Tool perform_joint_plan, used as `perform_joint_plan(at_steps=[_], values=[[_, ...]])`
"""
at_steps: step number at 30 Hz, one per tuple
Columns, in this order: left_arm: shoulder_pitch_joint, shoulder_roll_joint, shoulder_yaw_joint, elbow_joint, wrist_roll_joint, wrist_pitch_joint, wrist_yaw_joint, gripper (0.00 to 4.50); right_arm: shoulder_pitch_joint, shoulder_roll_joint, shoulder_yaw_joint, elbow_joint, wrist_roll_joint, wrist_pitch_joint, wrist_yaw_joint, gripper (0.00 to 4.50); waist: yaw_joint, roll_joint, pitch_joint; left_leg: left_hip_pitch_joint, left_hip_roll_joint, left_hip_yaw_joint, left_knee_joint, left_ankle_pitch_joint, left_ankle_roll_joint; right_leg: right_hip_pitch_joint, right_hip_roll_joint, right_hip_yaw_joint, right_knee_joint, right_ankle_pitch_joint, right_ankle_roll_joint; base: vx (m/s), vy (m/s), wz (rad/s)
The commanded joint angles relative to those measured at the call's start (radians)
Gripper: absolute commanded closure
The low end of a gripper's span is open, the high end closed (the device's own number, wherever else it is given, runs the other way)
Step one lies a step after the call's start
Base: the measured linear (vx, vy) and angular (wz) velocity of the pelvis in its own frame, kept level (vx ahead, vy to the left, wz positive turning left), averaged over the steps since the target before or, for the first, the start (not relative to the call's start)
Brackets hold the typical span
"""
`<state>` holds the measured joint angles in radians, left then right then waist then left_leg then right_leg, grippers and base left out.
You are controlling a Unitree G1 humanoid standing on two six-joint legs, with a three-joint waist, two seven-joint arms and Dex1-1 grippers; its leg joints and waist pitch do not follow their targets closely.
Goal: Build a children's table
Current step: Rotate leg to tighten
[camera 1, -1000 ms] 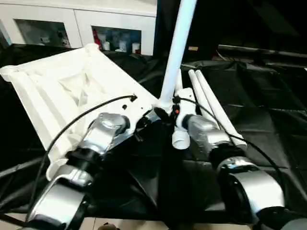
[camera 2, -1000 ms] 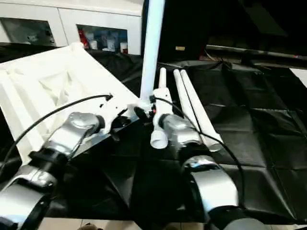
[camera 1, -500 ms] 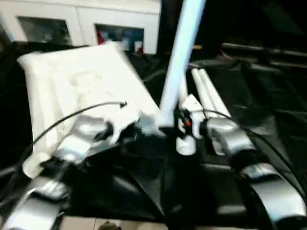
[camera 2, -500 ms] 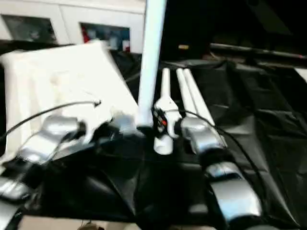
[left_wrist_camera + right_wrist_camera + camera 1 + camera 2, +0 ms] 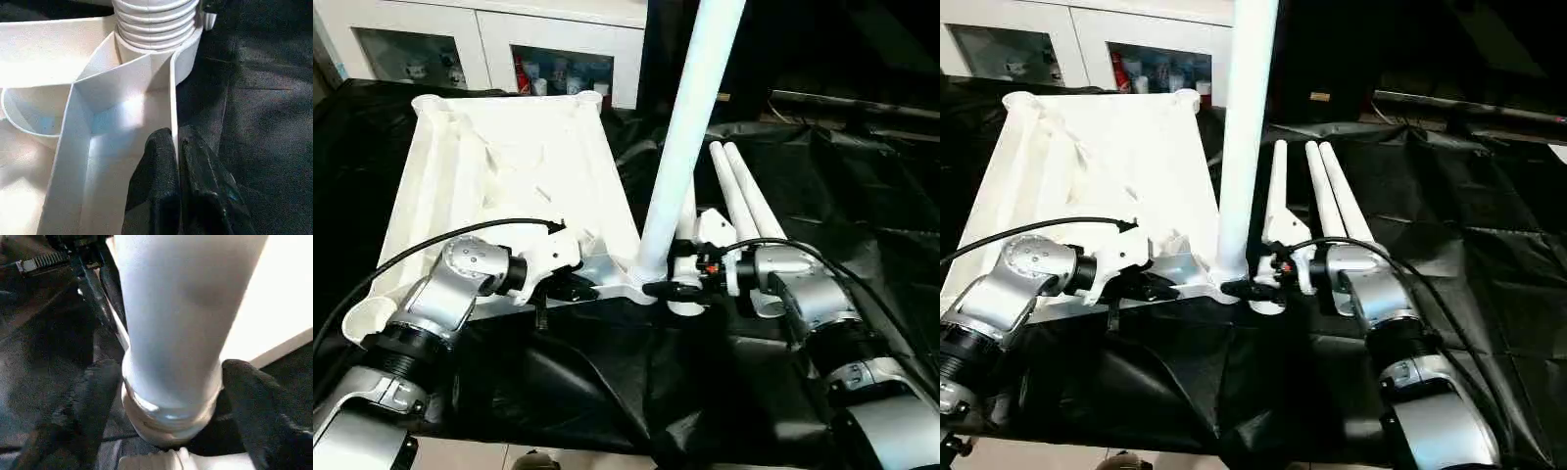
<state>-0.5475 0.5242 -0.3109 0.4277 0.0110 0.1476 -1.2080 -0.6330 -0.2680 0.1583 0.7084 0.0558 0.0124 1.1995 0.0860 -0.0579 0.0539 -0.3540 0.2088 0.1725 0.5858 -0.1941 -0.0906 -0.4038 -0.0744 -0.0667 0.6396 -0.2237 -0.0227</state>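
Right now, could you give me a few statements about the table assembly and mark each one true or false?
1. One leg stands upright in a corner socket of the tabletop. True.
2. The left gripper is open and clear of the tabletop. False: its fingers pinch a thin rib at the tabletop's edge.
3. The right gripper has a finger on each side of the upright leg, near its base. True.
4. All four legs are already fitted. False: the spare legs lie loose on the black cloth, beside the tabletop.
5. The tabletop lies with its ribbed underside up. True.
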Motion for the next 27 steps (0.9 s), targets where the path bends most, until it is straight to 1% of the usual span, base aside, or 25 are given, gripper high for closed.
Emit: perform_joint_plan(at_steps=[1, 4, 5, 6, 7, 10, 14, 15, 16, 17, 18, 19, 20, 21, 22, 23, 24, 25, 26, 27], values=[[0.006, 0.0, -0.014, -0.014, 0.0, -0.005, -0.018, 4.5, 0.005, -0.003, 0.004, -0.023, 0.015, 0.009, 0.002, 1.15, -0.002, 0.007, -0.064, 0.004, 0.026, 0.003, -0.061, -0.065, 0.059, 0.061, -0.063, 0.052, -0.06, 0.045, -0.257, 0.0, 0.0, 0.0], [0.006, -0.002, -0.013, -0.013, 0.0, -0.005, -0.016, 4.5, 0.002, 0.003, 0.002, -0.014, 0.008, 0.01, -0.005, 1.41, -0.001, 0.006, -0.065, 0.003, 0.025, 0.003, -0.059, -0.053, 0.061, 0.063, -0.063, 0.052, -0.058, 0.065, -0.26, 0.0, 0.0, 0.0], [0.007, -0.002, -0.013, -0.014, 0.0, -0.005, -0.016, 4.5, 0.002, 0.003, 0.002, -0.013, 0.007, 0.01, -0.007, 1.41, -0.001, 0.006, -0.065, 0.003, 0.025, 0.003, -0.059, -0.053, 0.061, 0.063, -0.063, 0.052, -0.058, 0.065, -0.26, 0.0, 0.0, 0.0], [0.008, -0.002, -0.013, -0.015, -0.001, -0.004, -0.015, 4.5, 0.003, 0.004, 0.003, -0.014, 0.007, 0.011, -0.008, 1.61, -0.001, 0.005, -0.065, 0.003, 0.024, 0.003, -0.059, -0.056, 0.061, 0.063, -0.063, 0.052, -0.058, 0.062, -0.26, 0.0, 0.0, 0.0], [0.01, -0.002, -0.014, -0.016, 0.0, -0.005, -0.014, 4.5, 0.006, 0.004, 0.005, -0.016, 0.005, 0.012, -0.009, 1.67, -0.001, 0.005, -0.065, 0.003, 0.025, 0.003, -0.059, -0.056, 0.061, 0.063, -0.063, 0.052, -0.058, 0.06, -0.259, 0.0, 0.0, 0.0], [0.013, -0.002, -0.014, -0.017, 0.001, -0.006, -0.011, 4.5, 0.011, 0.004, 0.008, -0.02, 0.006, 0.018, -0.014, 1.76, -0.001, 0.005, -0.066, 0.004, 0.024, 0.004, -0.058, -0.046, 0.063, 0.063, -0.063, 0.052, -0.056, 0.075, -0.262, 0.0, 0.0, 0.0], [0.012, -0.01, -0.011, -0.011, 0.01, -0.003, 0.016, 4.5, 0.021, 0.01, 0.01, -0.024, 0.01, 0.031, -0.032, 1.79, -0.001, 0.005, -0.065, 0.003, 0.024, 0.003, -0.058, -0.051, 0.062, 0.064, -0.062, 0.052, -0.057, 0.067, -0.258, 0.0, 0.0, 0.0], [0.005, -0.025, -0.004, 0.004, 0.02, 0.002, 0.054, 4.5, 0.025, 0.023, 0.007, -0.01, -0.006, 0.033, -0.089, 1.8, -0.001, 0.004, -0.064, 0.003, 0.023, 0.003, -0.058, -0.053, 0.061, 0.064, -0.062, 0.052, -0.058, 0.062, -0.256, 0.0, 0.0, 0.0], [-0.006, -0.046, 0.003, 0.023, 0.034, 0.023, 0.109, 4.5, 0.027, 0.041, 0.001, 0.016, -0.024, 0.046, -0.164, 1.8, -0.003, 0.004, -0.061, 0.004, 0.024, 0.003, -0.061, -0.066, 0.051, 0.061, -0.063, 0.053, -0.061, 0.037, -0.251, 0.0, 0.0, 0.0], [-0.019, -0.068, 0.009, 0.044, 0.047, 0.039, 0.16, 4.5, 0.028, 0.06, -0.005, 0.044, -0.041, 0.058, -0.242, 1.8, -0.003, 0.005, -0.06, 0.006, 0.024, 0.003, -0.062, -0.079, 0.041, 0.06, -0.063, 0.053, -0.064, 0.011, -0.247, 0.0, 0.0, 0.0], [-0.035, -0.093, 0.014, 0.067, 0.06, 0.059, 0.214, 4.5, 0.026, 0.083, -0.018, 0.074, -0.05, 0.075, -0.323, 1.8, -0.004, 0.006, -0.056, 0.012, 0.023, 0.002, -0.066, -0.139, 0.009, 0.056, -0.066, 0.055, -0.078, -0.104, -0.223, 0.0, 0.0, 0.0], [-0.06, -0.133, 0.019, 0.101, 0.076, 0.088, 0.29, 4.5, 0.02, 0.123, -0.053, 0.113, -0.036, 0.108, -0.432, 1.8, -0.008, 0.005, -0.053, 0.009, 0.023, 0.001, -0.07, -0.155, -0.002, 0.056, -0.066, 0.056, -0.08, -0.147, -0.212, 0.0, 0.0, 0.0], [-0.072, -0.154, 0.022, 0.118, 0.083, 0.1, 0.326, 4.5, 0.016, 0.144, -0.072, 0.131, -0.025, 0.123, -0.483, 1.8, -0.009, 0.007, -0.05, 0.011, 0.023, 0.0, -0.073, -0.175, -0.013, 0.053, -0.067, 0.056, -0.086, -0.199, -0.2, -0.055, -0.005, -0.01], [-0.082, -0.173, 0.024, 0.133, 0.088, 0.11, 0.356, 4.5, 0.011, 0.162, -0.088, 0.146, -0.016, 0.134, -0.529, 1.8, -0.007, 0.006, -0.05, 0.017, 0.022, -0.001, -0.073, -0.216, -0.029, 0.048, -0.069, 0.057, -0.095, -0.289, -0.175, -0.055, -0.005, -0.01], [-0.1, -0.209, 0.026, 0.157, 0.094, 0.13, 0.403, 4.5, -0.005, 0.196, -0.123, 0.183, 0.005, 0.148, -0.617, 1.8, -0.005, 0.015, -0.052, 0.014, 0.023, -0.007, -0.075, -0.226, -0.036, 0.052, -0.072, 0.056, -0.098, -0.323, -0.156, 0.0, 0.0, 0.0], [-0.109, -0.228, 0.026, 0.169, 0.096, 0.14, 0.428, 4.5, -0.016, 0.215, -0.142, 0.205, 0.017, 0.154, -0.668, 1.81, -0.008, 0.015, -0.052, 0.016, 0.024, -0.006, -0.076, -0.234, -0.041, 0.046, -0.071, 0.057, -0.1, -0.314, -0.156, 0.0, 0.0, 0.0], [-0.121, -0.256, 0.024, 0.181, 0.1, 0.158, 0.458, 4.5, -0.036, 0.239, -0.165, 0.239, 0.034, 0.154, -0.724, 1.81, -0.006, 0.022, -0.053, 0.018, 0.023, -0.007, -0.076, -0.241, -0.044, 0.044, -0.068, 0.057, -0.099, -0.306, -0.155, 0.0, 0.0, 0.0], [-0.127, -0.27, 0.022, 0.187, 0.103, 0.166, 0.473, 4.5, -0.046, 0.251, -0.173, 0.255, 0.041, 0.153, -0.75, 1.81, -0.008, 0.015, -0.053, 0.015, 0.022, -0.006, -0.076, -0.246, -0.043, 0.045, -0.067, 0.056, -0.099, -0.299, -0.157, 0.0, 0.0, 0.0], [-0.136, -0.292, 0.017, 0.194, 0.108, 0.177, 0.495, 4.5, -0.063, 0.269, -0.182, 0.281, 0.048, 0.149, -0.787, 1.81, -0.009, 0.023, -0.054, 0.013, 0.021, -0.007, -0.076, -0.239, -0.043, 0.045, -0.066, 0.056, -0.098, -0.28, -0.159, 0.0, 0.0, 0.0], [-0.147, -0.326, 0.009, 0.202, 0.12, 0.193, 0.525, 4.5, -0.09, 0.294, -0.174, 0.317, 0.033, 0.14, -0.83, 1.81, -0.007, 0.027, -0.056, 0.013, 0.021, -0.007, -0.075, -0.239, -0.045, 0.045, -0.067, 0.057, -0.097, -0.266, -0.162, 0.0, 0.0, 0.0]])
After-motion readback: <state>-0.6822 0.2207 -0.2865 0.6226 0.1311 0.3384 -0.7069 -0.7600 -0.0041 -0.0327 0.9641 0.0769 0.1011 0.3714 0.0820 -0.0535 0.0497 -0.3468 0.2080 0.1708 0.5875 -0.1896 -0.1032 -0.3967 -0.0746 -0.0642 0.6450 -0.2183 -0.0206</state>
